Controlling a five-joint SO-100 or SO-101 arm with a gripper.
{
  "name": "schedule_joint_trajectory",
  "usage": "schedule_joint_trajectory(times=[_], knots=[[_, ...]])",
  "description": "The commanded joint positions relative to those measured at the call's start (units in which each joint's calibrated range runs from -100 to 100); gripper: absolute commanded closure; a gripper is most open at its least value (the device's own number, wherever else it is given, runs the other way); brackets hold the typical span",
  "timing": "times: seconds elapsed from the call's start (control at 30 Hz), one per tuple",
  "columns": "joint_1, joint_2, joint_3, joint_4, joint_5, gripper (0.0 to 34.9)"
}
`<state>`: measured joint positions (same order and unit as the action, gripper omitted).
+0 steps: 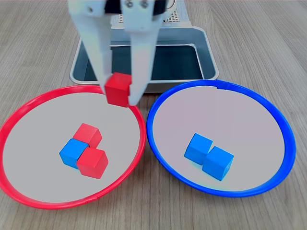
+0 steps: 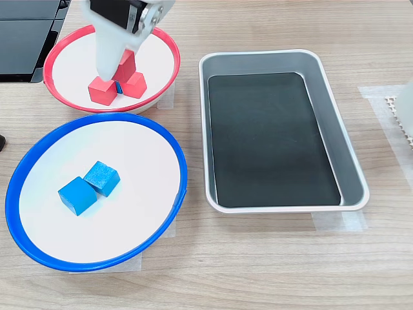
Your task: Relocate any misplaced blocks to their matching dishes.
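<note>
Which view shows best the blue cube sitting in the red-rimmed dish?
The first exterior view: the blue cube lies open between two red cubes. In the second exterior view only a blue sliver shows, behind the arm.

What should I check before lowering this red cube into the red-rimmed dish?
1. Tool shut on the held red cube: ok.
2. Cube above the red-rimmed dish, near its far rim: ok.
3. Bare floor under the cube, apart from the cluster of two red cubes and a blue one: ok in the first exterior view; second exterior view cannot tell.
4. Blue cube in the red dish: not ok, move it next.
5. Blue-rimmed dish holds only two blue cubes: ok.
</note>
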<state>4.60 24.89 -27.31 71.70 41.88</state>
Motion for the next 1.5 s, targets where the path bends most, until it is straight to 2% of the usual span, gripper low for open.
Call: schedule_joint_trajectory(times=[0.0,0.23,0.93,1.13,1.47], knots=[[3.4,-1.8,-0.7,-0.8,2.7,34.6],[4.8,2.0,-1.0,-2.6,3.5,34.6],[2.2,13.3,-9.1,-6.6,2.6,34.6],[2.6,13.6,-10.0,-4.7,3.8,28.4],[2.8,13.4,-11.3,-4.2,4.2,25.0]])
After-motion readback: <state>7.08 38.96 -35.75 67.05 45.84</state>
